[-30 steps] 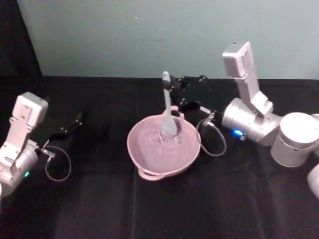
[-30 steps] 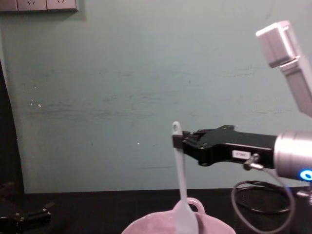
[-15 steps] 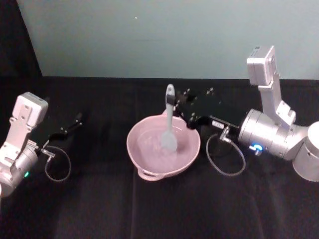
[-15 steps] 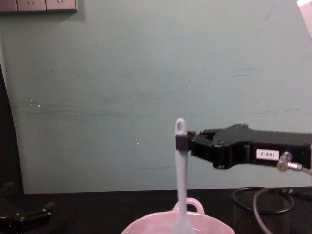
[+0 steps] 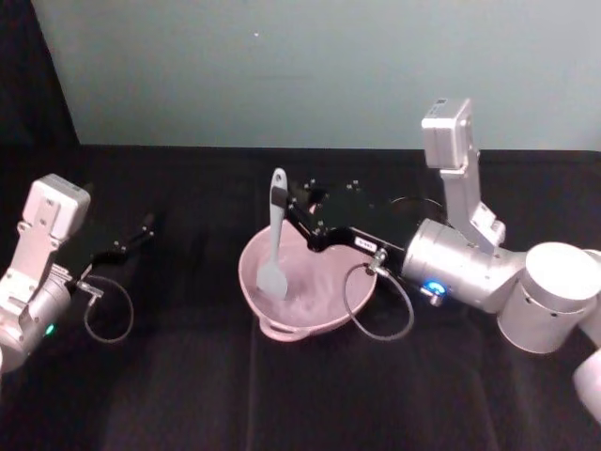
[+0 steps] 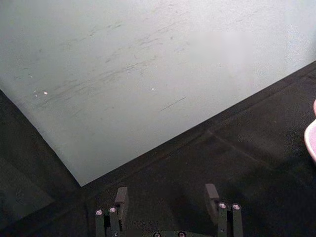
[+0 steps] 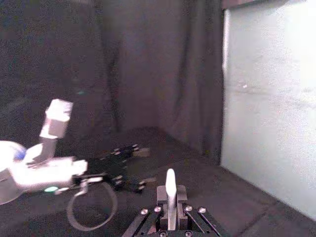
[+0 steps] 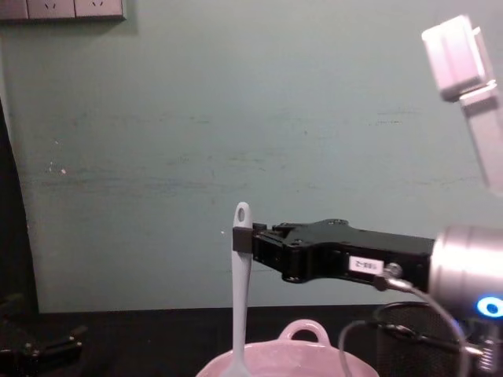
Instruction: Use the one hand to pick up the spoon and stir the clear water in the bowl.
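**Right hand clamped, left arm parked**

The right arm (image 5: 458, 178) comes in from the right with its white upper link angled upward. Its silver wrist (image 5: 455, 272) glows blue and lies nearly level. The black right hand (image 5: 287, 203) stretches out leftward, jaws pinched tight on the upper handle of the spoon (image 5: 275, 225). Over on the left, the left arm (image 5: 38, 244) sits folded low. The left hand (image 5: 141, 230) points forward, its fingers (image 6: 121, 198) spread apart and gripping nothing.

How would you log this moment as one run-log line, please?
right tool: shut on spoon handle | spoon: upright, blade inside bowl at its left side | left tool: open, parked far left
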Available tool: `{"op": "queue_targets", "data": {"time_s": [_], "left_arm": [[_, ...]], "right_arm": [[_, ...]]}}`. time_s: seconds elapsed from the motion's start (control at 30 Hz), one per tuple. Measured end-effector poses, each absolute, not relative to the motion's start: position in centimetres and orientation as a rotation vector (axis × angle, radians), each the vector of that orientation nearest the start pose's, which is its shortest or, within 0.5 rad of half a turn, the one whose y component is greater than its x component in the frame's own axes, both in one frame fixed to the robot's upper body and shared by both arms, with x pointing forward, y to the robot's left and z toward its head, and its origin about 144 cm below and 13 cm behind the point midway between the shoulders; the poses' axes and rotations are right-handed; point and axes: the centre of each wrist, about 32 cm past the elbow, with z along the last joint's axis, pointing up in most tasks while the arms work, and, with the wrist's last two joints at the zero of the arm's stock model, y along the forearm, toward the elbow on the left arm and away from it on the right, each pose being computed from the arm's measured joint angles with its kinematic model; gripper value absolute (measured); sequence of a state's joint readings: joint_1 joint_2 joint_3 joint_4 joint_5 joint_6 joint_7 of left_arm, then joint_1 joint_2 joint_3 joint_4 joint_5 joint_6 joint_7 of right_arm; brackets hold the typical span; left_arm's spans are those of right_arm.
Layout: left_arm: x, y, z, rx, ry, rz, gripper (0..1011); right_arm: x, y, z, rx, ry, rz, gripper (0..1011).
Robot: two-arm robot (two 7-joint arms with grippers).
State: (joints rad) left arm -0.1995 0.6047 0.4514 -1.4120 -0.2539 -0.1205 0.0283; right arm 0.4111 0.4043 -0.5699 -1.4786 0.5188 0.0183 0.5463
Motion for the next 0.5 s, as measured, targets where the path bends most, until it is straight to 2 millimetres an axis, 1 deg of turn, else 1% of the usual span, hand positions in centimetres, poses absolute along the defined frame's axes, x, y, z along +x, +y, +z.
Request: {"op": "queue_targets", "data": {"time_s": [0.23, 0.33, 0.5], "left_arm": [[48.9, 31.0, 114.0, 0.304, -0.285, 1.248, 1011], [48.9, 31.0, 114.0, 0.304, -0.285, 1.248, 1011], [48.9, 31.0, 114.0, 0.304, -0.285, 1.248, 1011]], "right_arm": [[54.8, -18.8, 120.1, 0.012, -0.114, -0.656, 106], [55.3, -19.0, 119.9, 0.005, -0.149, -0.703, 106], [55.4, -19.9, 120.2, -0.010, -0.197, -0.735, 106]]}}
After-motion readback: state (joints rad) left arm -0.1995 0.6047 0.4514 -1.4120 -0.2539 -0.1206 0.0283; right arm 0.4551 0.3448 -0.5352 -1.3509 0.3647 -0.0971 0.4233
